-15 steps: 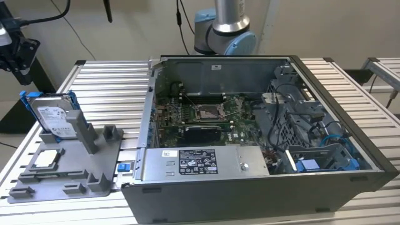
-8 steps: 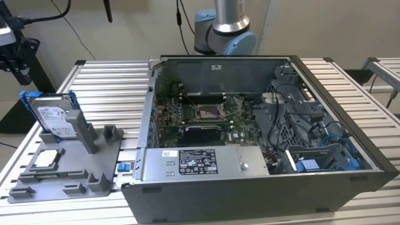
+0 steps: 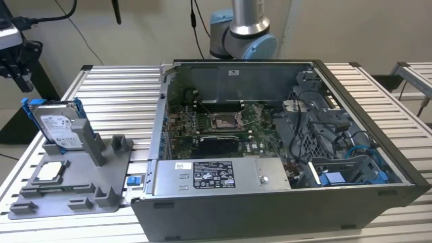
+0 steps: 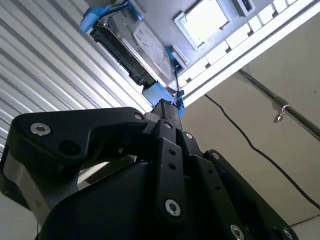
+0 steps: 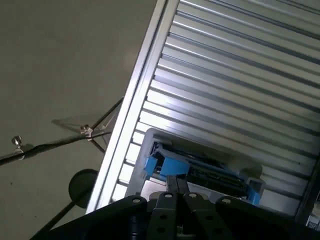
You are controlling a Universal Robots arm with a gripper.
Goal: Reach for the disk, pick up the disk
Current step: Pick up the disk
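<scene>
The disk point(image 3: 56, 125) is a silver-grey drive with a white label in a bright blue caddy. It stands on edge in a grey holder point(image 3: 81, 174) at the exterior view's left. My black gripper point(image 3: 20, 78) hangs above and slightly to the left of it, well apart from it. In both wrist views the disk point(image 4: 142, 45) point(image 5: 205, 170) lies just beyond the fingertips point(image 4: 169, 114) point(image 5: 176, 184), which are pressed together with nothing between them.
An open computer case point(image 3: 270, 152) takes up the middle and right of the slatted aluminium table point(image 3: 121, 91). A small square chip point(image 3: 50, 172) lies on the grey holder in front of the disk. The arm's base point(image 3: 243, 35) stands behind the case. Cables run across the floor point(image 5: 60, 142).
</scene>
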